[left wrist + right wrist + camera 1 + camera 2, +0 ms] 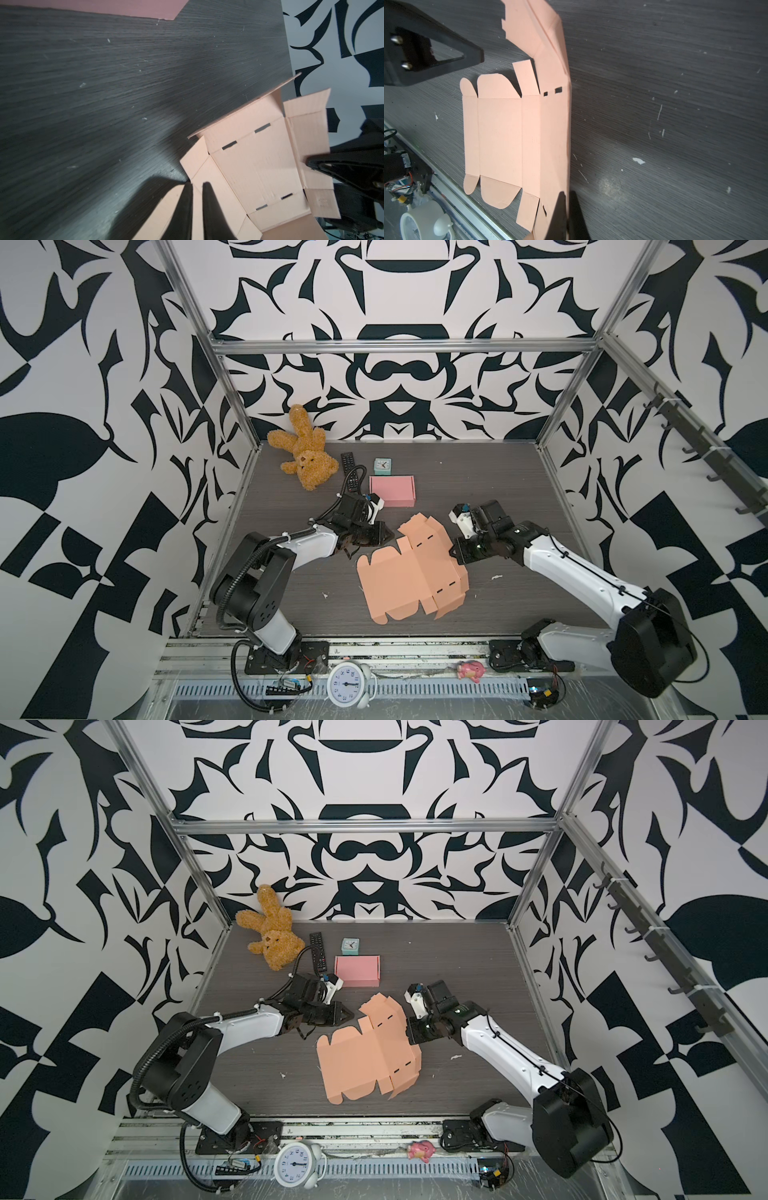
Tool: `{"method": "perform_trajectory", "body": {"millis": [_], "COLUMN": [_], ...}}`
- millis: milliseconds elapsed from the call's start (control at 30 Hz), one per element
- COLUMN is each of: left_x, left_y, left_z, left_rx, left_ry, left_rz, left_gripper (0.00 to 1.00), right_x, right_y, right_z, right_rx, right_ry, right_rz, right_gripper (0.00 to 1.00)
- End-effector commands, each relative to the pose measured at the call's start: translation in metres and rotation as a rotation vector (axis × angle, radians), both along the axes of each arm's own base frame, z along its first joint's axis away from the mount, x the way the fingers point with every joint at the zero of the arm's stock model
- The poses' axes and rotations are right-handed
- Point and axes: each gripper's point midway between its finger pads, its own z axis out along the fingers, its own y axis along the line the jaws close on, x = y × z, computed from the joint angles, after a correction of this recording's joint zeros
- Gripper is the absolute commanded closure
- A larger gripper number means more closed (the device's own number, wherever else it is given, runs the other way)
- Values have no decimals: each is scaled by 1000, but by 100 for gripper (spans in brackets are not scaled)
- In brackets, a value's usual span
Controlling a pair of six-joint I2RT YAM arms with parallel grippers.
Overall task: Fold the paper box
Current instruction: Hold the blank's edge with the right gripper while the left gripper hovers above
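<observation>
Right arm (582, 572) first, since its black shoulder sits closest to the top camera. It reaches in from the near right, so my end effector meets the sheet side-on. Tabletop (291, 580): dark wood grain, scuffed, a few white scraps (495, 576). Left arm (299, 547) reaches in from the near left, roughly mirrored; my guess is both sides get worked together.

Paper box (399, 585): peach sheet, mostly unfolded, mid-tabletop between my arms. The near part lies flat. The far end and the right side panel tip up off the surface.

Teddy bear (305, 456) is in the far left corner. Folded pink box (392, 490) sits just beyond the sheet's far end, not touching it. White alarm clock (347, 684) lies on the front rail (415, 655), off the tabletop. Remote (349, 470) and small teal clock (382, 466) are behind the pink box. Pink toy (469, 671) is also on the rail. All of it is probably clutter, parked clear of the folding area.

Right end effector (567, 193): fingers together, clamped on the paper box's right edge, which runs between them. I think that grip is why the side panel stands up along its crease.

Left end effector (197, 185): fingers almost together with a thin slit between, over a flap at the sheet's far left corner. Can't tell whether it pinches the flap or only hovers there.

Fold barely begun, no wall locked yet.
</observation>
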Motion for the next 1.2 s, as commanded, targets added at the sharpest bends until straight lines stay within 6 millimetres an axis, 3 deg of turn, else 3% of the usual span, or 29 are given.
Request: {"method": "perform_trajectory", "body": {"millis": [0, 233, 667, 933, 1167], "left_x": [10, 17, 9, 5, 2], "left_y": [-1, -4, -14, -19, -17], "left_z": [-6, -21, -35, -35, -29], "left_rx": [31, 51, 39, 30, 25], "left_ry": [-13, 6, 43, 47, 34], "left_rz": [-2, -6, -37, -52, -56], "left_gripper": [87, 87, 87, 87, 94], "right_x": [9, 12, 17, 17, 17], "right_y": [3, 5, 9, 9, 7], "right_z": [11, 12, 14, 13, 8], "right_rx": [-14, -16, -7, -10, -23], "right_ry": [-45, -56, -57, -52, -48], "right_rz": [28, 34, 39, 39, 34], "right_gripper": [100, 100, 100, 100, 100]}}
